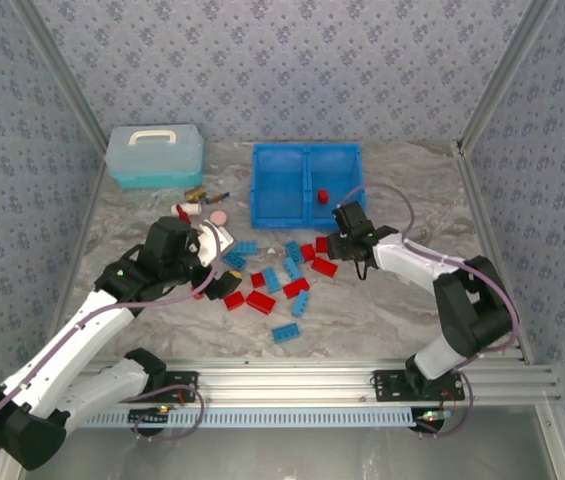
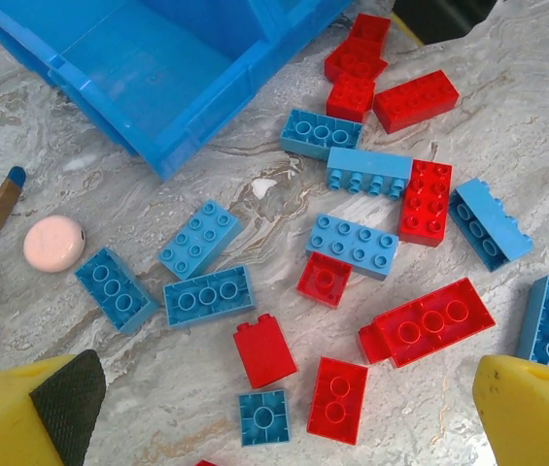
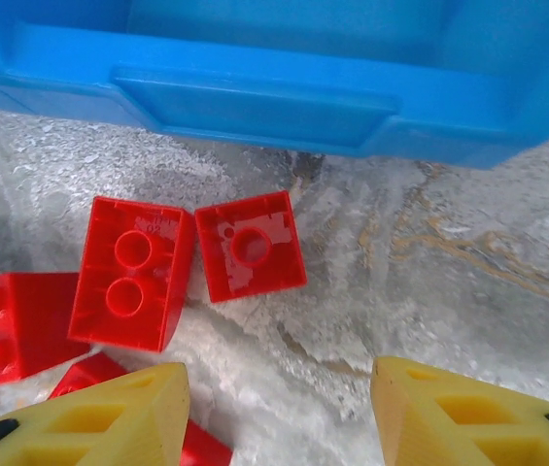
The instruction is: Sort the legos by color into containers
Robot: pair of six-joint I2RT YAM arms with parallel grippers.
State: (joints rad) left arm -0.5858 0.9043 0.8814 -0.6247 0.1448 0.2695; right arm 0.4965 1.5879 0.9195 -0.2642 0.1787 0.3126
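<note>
Fingers of right arm (image 3: 468,413) apart, low over legos (image 3: 128,272)

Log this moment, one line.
left gripper open above bricks | right gripper open by bin | red brick in bin

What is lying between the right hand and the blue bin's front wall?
In the right wrist view, a small square red brick lies between the open right hand and the bin; more red bricks lie to its left.
</note>
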